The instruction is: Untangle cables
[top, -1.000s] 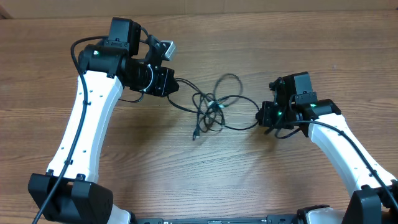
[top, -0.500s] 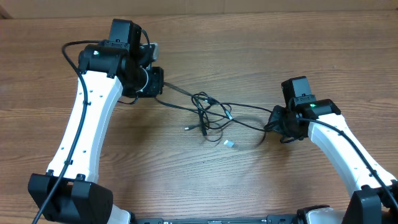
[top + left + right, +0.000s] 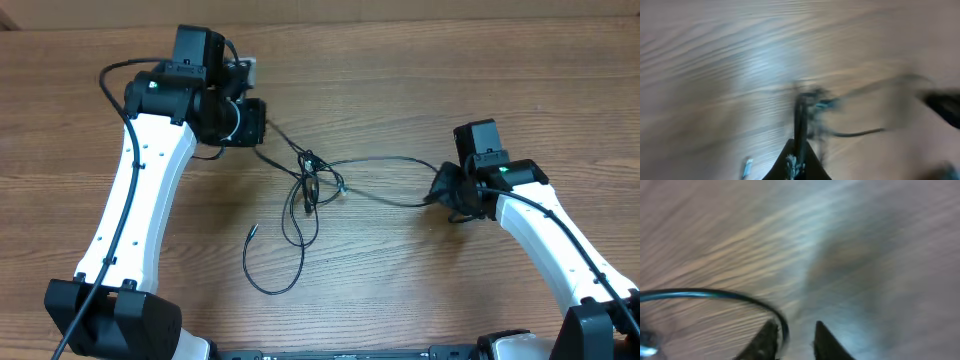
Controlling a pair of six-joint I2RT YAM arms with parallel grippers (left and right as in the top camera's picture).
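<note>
**Cables (image 3: 310, 175): part-loosened tangle, risk of re-tightening**

Location: middle of the table (image 3: 400, 300), between the two arms. A small knot (image 3: 309, 163) sits at the centre. One loose loop (image 3: 285, 275) trails toward the near edge, ending in a plug tip (image 3: 251, 231).

Left gripper (image 3: 262, 128): jaws closed on a strand that runs taut to the knot.

Right gripper (image 3: 437, 192): jaws narrowly parted. A strand curves in beside one finger and looks unpinched.

Hazards, as judged:
- A further pull from the left could cinch the knot instead of opening it.
- The right-hand strand may slip free of the parted jaws and spring back into the tangle.
- The free plug tip could snag as the loop drags through the knot.
</note>
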